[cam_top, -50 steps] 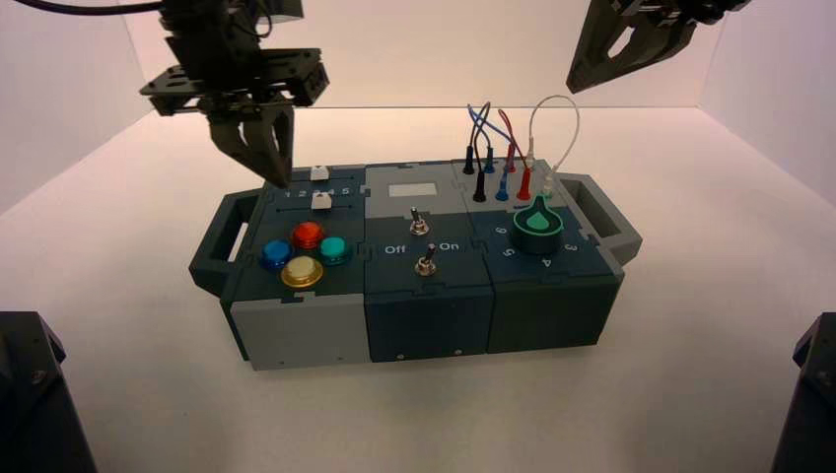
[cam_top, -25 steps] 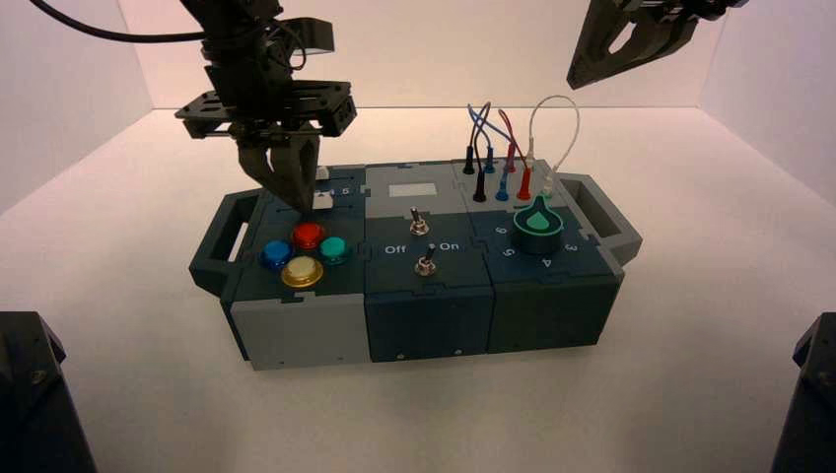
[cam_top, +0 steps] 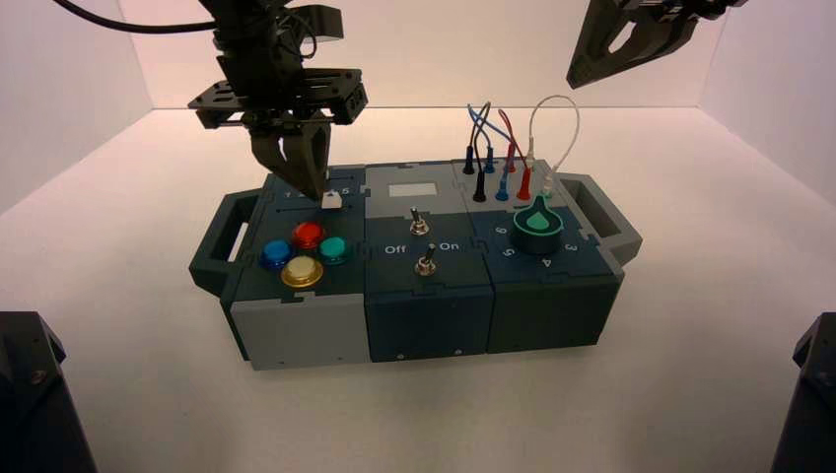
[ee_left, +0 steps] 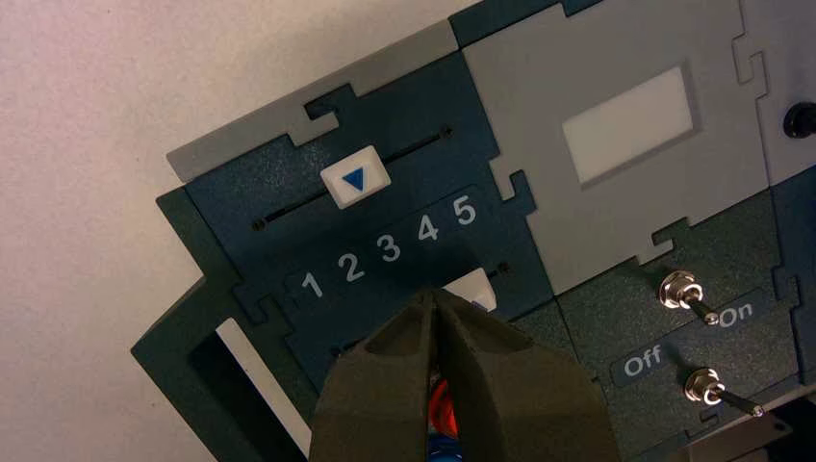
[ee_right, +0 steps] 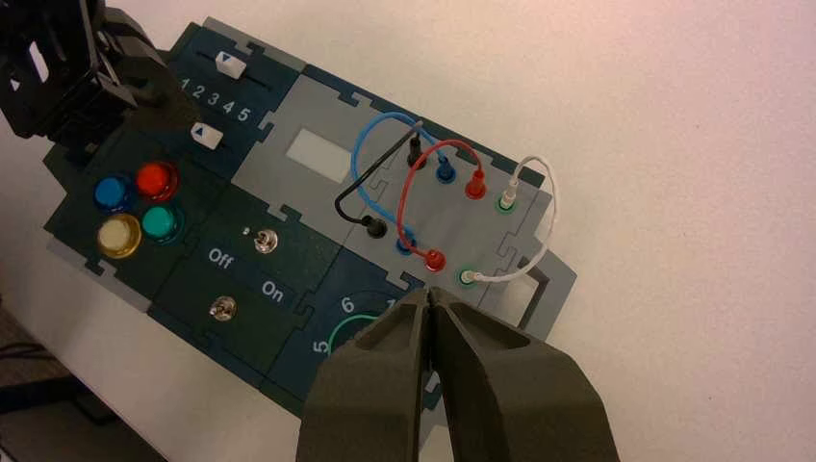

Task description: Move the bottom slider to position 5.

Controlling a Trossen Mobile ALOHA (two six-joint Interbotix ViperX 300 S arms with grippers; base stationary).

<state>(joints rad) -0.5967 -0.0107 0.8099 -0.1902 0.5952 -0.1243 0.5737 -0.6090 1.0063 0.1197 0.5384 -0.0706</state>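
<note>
Btm slider (ee_left: 476, 287), wht, & L gripper (ee_left: 431, 294): shifted twd 5 end. L gripper: closed, tips at slider's low-no. side. R gripper (ee_right: 430, 294): closed, idle, over box's (cam_top: 429, 320) R side.

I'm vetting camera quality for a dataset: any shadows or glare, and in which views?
High view: bright, pale background, soft highlights on the yellow button. Left wrist view: small glints on the metal toggle switch, dark shadow inside the box's handle opening.

Numerals 1–5 (ee_left: 389, 247), Off/On (ee_left: 688, 339) on box (ee_left: 616, 221)
</note>
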